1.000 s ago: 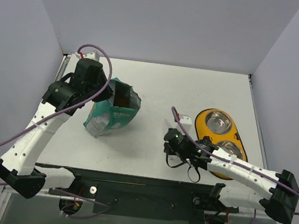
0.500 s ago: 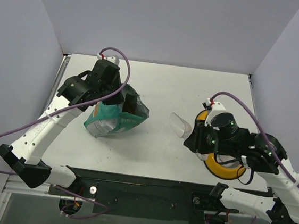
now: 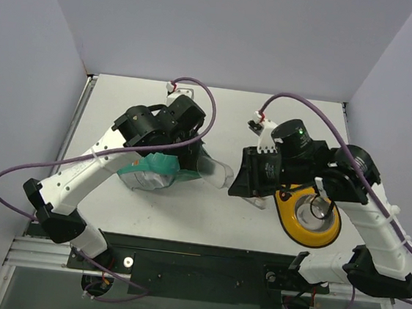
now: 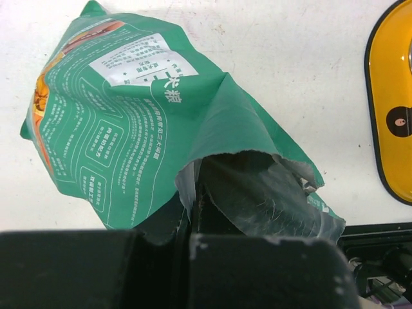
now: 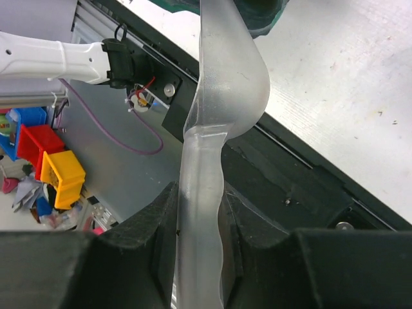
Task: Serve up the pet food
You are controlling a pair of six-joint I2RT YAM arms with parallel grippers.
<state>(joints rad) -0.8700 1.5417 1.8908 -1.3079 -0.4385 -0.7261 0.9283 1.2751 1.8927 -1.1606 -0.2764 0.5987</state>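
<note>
At the near right of the desk (image 3: 208, 206) sits a yellow feeder (image 3: 306, 239). Just over its far-left end the right fingers (image 5: 145, 244) are clamped narrowly on the handle of a clear scoop (image 5: 222, 84), whose bowl reaches left to just beside the mouth of the teal bag (image 4: 122, 122). Farther back, the left fingers (image 4: 257, 273) are pinched tight on the bag's torn rim (silver lining showing), and the pet food is hidden from every view.

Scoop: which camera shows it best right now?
Right wrist: the clear scoop shows its bowl, beside the bag. Top external shows it smaller, clamped in the right gripper; left wrist shows none of it.
</note>
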